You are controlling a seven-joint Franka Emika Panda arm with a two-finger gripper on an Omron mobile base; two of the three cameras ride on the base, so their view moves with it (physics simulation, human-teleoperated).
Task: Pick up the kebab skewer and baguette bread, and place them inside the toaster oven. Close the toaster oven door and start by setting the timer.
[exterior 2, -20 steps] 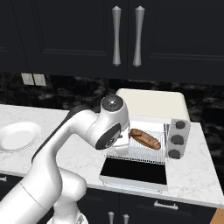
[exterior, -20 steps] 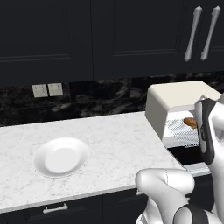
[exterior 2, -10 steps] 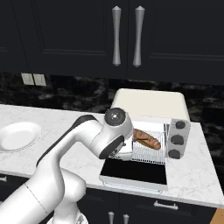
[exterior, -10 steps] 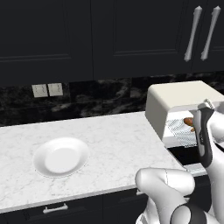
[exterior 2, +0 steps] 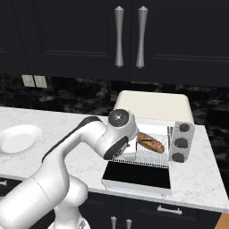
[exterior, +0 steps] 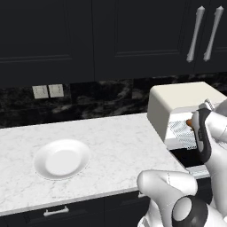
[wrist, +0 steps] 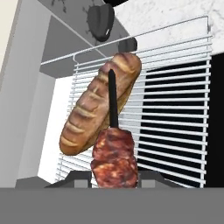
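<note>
No legible brand or lettering on any surface. Cream-beige boxy toaster oven (exterior 2: pixel 154 103) sits on white marbled tabletop (exterior: pixel 111 142), its dark glass door (exterior 2: pixel 138 175) dropped flat toward the robot. Golden-brown scored baguette loaf (wrist: pixel 98 107) lies on the silver wire rack (wrist: pixel 175 109) inside — in the right base view its long axis runs diagonally across the rack. Fingers (wrist: pixel 114 177) closed on the kebab skewer (wrist: pixel 113 153): red-brown meat chunks at the grip, dark stick tip pointing away from the hand, over the loaf. White round plate (exterior: pixel 62 158) rests well apart at left.
</note>
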